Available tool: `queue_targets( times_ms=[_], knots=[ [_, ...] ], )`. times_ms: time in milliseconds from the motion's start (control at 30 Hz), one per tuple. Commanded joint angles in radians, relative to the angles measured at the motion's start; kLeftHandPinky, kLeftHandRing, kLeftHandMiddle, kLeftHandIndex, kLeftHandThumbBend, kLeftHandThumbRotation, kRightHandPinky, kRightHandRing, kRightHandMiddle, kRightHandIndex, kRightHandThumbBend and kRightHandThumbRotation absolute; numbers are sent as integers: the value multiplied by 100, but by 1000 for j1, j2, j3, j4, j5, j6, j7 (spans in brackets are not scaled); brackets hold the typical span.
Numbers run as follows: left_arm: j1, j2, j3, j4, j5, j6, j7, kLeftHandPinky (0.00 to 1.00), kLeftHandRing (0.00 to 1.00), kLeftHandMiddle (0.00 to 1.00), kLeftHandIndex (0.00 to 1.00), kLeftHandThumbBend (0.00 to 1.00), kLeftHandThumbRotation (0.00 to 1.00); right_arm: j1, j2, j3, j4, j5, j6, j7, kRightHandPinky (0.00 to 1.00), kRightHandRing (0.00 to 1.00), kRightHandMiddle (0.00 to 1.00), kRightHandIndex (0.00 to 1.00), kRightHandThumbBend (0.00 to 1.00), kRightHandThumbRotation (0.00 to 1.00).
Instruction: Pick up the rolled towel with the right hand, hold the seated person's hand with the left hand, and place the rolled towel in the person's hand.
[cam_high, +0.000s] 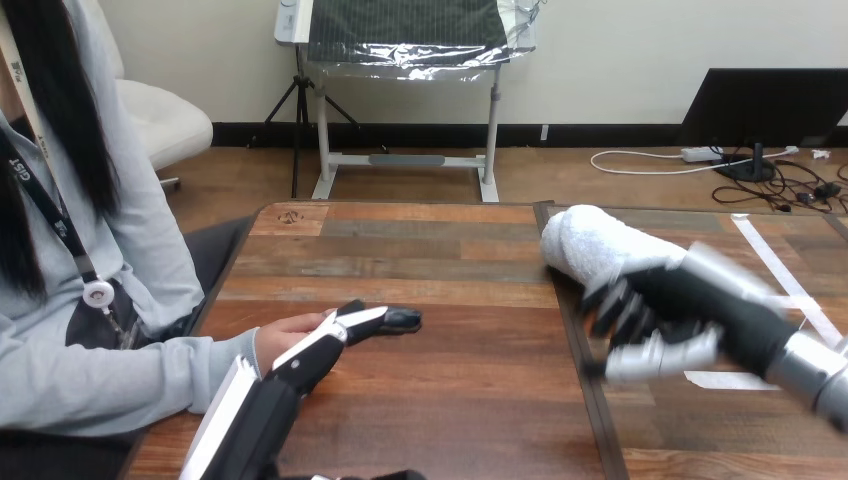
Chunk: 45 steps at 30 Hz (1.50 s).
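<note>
Wooden counter (470, 400): at right, the right hand (650, 320) moves empty beside the rolled towel (595, 245) (soft, light, squashable; grip mid-roll). The left hand (310, 355) lies straight-fingered over the person's hand (280, 337).

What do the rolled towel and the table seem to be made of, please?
The rolled towel is probably white terry cloth, matte; its surface looks fuzzy and soft. The table looks like brown wood planks, or perhaps wood-look laminate, slightly glossy; grain and plank seams show.
</note>
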<state>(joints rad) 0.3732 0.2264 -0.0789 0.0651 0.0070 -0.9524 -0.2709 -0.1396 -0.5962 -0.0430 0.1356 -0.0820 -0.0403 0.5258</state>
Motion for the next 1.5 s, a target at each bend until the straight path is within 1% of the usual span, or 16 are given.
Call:
queue_targets(
  times_ms=[0, 133, 267, 300, 433, 667, 867, 1033, 1167, 1267, 1300, 1367, 1400, 1467],
  knots=[
    [-149, -15, -31, 27, -28, -24, -13, 94, 80, 78, 77, 86, 55, -273, -21, -153, -143, 16, -43, -175, 47, 55, 59, 64, 93, 15],
    [-149, -15, -34, 29, -32, -23, -17, 94, 80, 78, 77, 86, 55, -301, -21, -143, -101, -12, -60, -221, 50, 58, 62, 66, 95, 16],
    [-143, -18, -31, 26, -27, -19, -15, 94, 80, 78, 77, 86, 54, -338, -24, -129, -41, -41, -86, -268, 54, 62, 65, 68, 97, 17],
    [-141, -19, -31, 25, -25, -18, -14, 94, 80, 78, 77, 86, 55, -345, -26, -125, -29, -48, -89, -278, 56, 65, 66, 69, 98, 18],
    [-139, -19, -32, 25, -23, -18, -12, 95, 80, 78, 77, 86, 55, -370, -28, -114, 11, -64, -99, -304, 59, 67, 68, 71, 99, 20],
    [-132, -13, -35, 22, -30, -16, -15, 98, 80, 78, 77, 86, 55, -424, -30, -94, 107, -78, -144, -334, 63, 72, 72, 74, 100, 21],
    [-127, -9, -32, 23, -32, -22, -15, 98, 80, 78, 77, 85, 55, -471, -31, -74, 185, -103, -155, -358, 66, 77, 76, 78, 100, 24],
    [-124, -9, -32, 28, -38, -29, -16, 98, 80, 78, 77, 85, 54, -520, -34, -50, 258, -140, -149, -369, 68, 79, 78, 80, 100, 27],
    [-125, -8, -31, 34, -39, -36, -17, 98, 81, 79, 77, 84, 54, -559, -36, -31, 321, -169, -158, -371, 71, 82, 80, 83, 100, 31],
    [-124, -6, -31, 35, -41, -38, -18, 98, 81, 79, 77, 84, 54, -593, -39, -11, 378, -202, -174, -383, 71, 82, 81, 84, 100, 33],
    [-122, -6, -31, 35, -40, -39, -18, 97, 81, 79, 77, 84, 54, -611, -39, 1, 411, -219, -184, -391, 72, 82, 81, 84, 100, 34],
    [-121, -6, -30, 35, -40, -39, -17, 97, 81, 79, 77, 84, 54, -633, -40, 12, 452, -238, -201, -400, 72, 82, 81, 84, 100, 35],
    [-119, -6, -30, 35, -39, -40, -17, 97, 81, 79, 77, 84, 54, -652, -38, 22, 489, -250, -211, -406, 72, 82, 82, 84, 100, 36],
    [-120, -6, -30, 35, -38, -40, -16, 97, 81, 79, 77, 84, 54, -677, -36, 32, 536, -263, -227, -412, 72, 82, 82, 85, 100, 39]
  ],
)
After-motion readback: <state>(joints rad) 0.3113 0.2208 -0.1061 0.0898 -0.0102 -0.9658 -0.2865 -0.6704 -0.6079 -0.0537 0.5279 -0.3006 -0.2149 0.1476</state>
